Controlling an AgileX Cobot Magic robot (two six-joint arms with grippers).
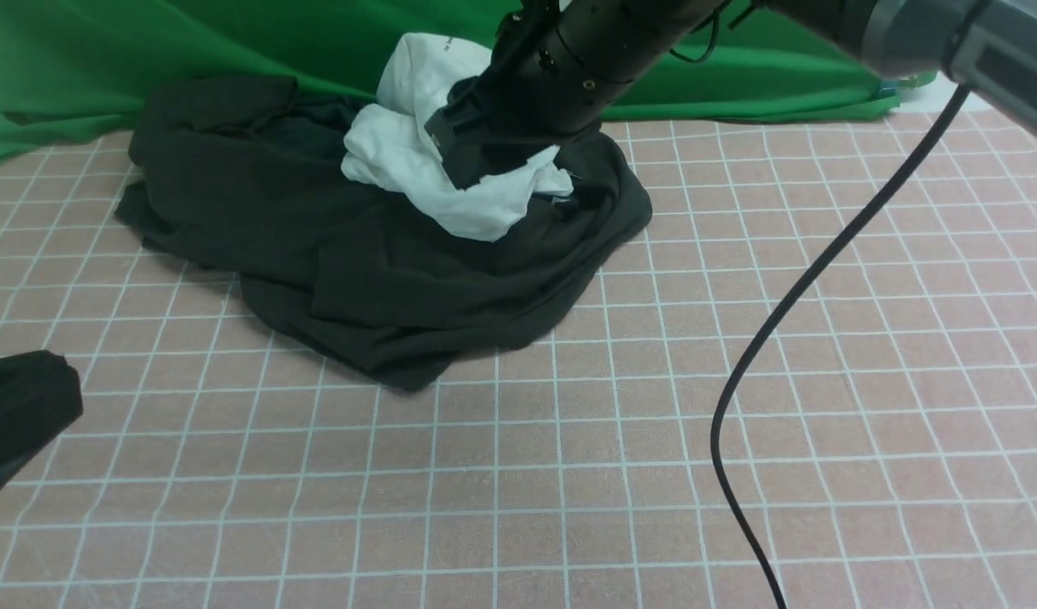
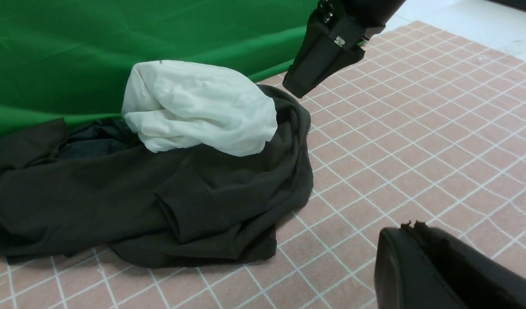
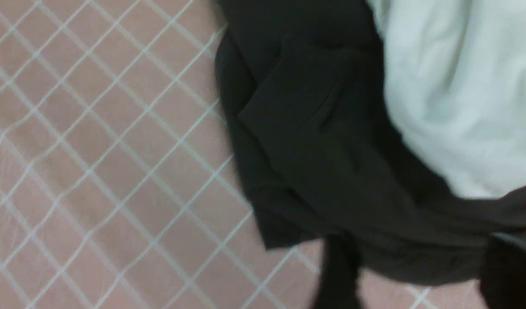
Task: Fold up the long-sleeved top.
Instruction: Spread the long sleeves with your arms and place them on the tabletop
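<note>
Right gripper (image 3: pixel 421 257) hung with jaws spread wide at the edge of the long-sleeved top (image 1: pixel 383 279), gripping nothing. That top lay crumpled upper centre in the front view, under a white tee (image 1: pixel 400 152). Left gripper (image 1: pixel 19 414), lower left, was closed and empty.

Left gripper (image 2: pixel 413 231) closed, right gripper (image 2: pixel 301 83) (seemingly) spread

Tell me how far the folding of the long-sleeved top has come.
Done: nothing; the top lies crumpled, with the white tee on it. In hand: the right end effector is open at the pile's edge, no grip yet; the left end effector is shut, off to the side. Left: clear the tee, spread the top, fold it.
</note>
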